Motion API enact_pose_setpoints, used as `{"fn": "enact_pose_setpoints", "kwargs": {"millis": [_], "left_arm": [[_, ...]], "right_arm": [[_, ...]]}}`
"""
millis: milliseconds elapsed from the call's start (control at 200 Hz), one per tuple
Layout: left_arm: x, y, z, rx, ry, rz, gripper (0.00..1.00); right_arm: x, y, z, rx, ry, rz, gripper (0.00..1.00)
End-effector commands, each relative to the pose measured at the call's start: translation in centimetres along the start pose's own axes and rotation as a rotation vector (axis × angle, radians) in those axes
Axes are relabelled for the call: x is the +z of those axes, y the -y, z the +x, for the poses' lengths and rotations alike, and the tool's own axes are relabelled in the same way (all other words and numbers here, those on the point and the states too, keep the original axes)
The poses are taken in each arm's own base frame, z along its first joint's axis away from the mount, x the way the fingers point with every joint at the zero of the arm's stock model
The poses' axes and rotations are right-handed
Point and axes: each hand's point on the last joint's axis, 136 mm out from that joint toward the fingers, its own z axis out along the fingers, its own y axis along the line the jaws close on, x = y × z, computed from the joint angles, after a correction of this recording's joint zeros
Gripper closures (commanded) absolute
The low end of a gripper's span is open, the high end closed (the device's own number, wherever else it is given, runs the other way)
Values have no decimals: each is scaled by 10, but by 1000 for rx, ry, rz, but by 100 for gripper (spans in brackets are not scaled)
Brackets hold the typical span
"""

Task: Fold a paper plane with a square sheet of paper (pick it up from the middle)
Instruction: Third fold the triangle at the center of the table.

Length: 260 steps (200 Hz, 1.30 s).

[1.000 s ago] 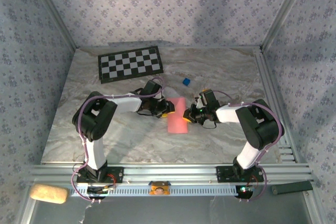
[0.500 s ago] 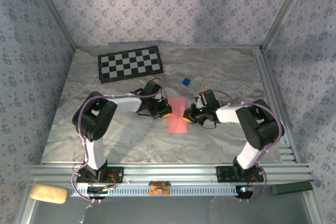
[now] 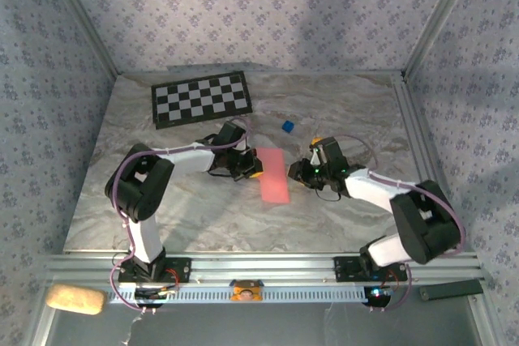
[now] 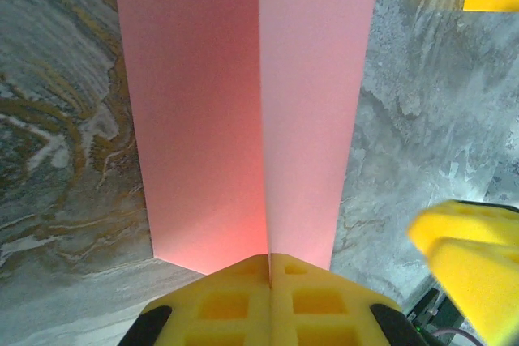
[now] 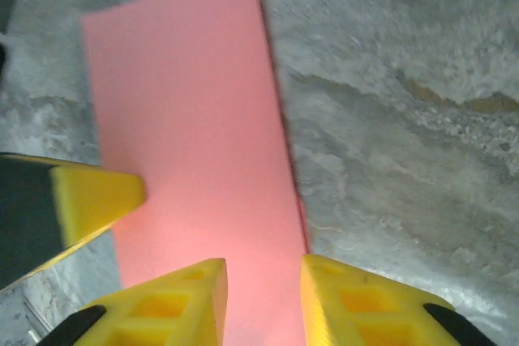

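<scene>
Marble tabletop point(image 3: 162, 208) carries the folded square sheet of paper point(image 3: 273, 176) mid-frame. Left gripper point(image 4: 269, 269) pinches its crease, likely to sharpen it; right gripper point(image 5: 263, 281) hovers slightly parted.

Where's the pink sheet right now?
Top view: the sheet, folded, sits centrally between the left end effector, pinching it, and the right end effector.

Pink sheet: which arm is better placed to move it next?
Probably left: the left gripper is shut on the folded pink sheet, while the right gripper has its jaws apart, gripping nothing.
</scene>
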Motion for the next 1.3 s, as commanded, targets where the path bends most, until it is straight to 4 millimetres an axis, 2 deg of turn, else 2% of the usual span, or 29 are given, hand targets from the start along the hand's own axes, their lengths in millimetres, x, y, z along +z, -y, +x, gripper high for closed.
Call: {"fn": "enact_pose_setpoints", "kwargs": {"millis": [0, 90, 165, 225, 270, 410, 520, 660, 885, 1054, 1294], "left_arm": [[-8, 5, 4, -19, -7, 14, 97], [-9, 5, 4, -21, -8, 16, 97], [-9, 6, 4, -21, -9, 18, 97], [-9, 6, 3, -20, -8, 19, 97], [-9, 6, 2, -23, -10, 20, 97], [-11, 6, 1, -27, -8, 23, 97], [-11, 6, 2, -28, -11, 22, 97], [-11, 6, 1, -29, -13, 26, 97], [-11, 9, 0, -20, -15, 32, 97], [-11, 8, 1, -23, -20, 31, 97], [-12, 7, 0, -26, -21, 33, 97]], "right_arm": [[-19, -2, 1, -147, 61, 60, 61], [-34, -13, 1, -249, 99, 99, 55], [-39, -24, 4, -349, 118, 102, 51], [-39, -29, 7, -413, 144, 112, 21], [-37, -35, 12, -487, 163, 109, 15], [-31, -59, 34, -777, 223, 99, 23], [-25, -75, 52, -949, 252, 71, 34], [-14, -89, 74, -1120, 262, 43, 37], [12, -80, 92, -1245, 239, 148, 38], [26, -70, 94, -1252, 258, 230, 40], [36, -58, 90, -1246, 292, 332, 53]]}}
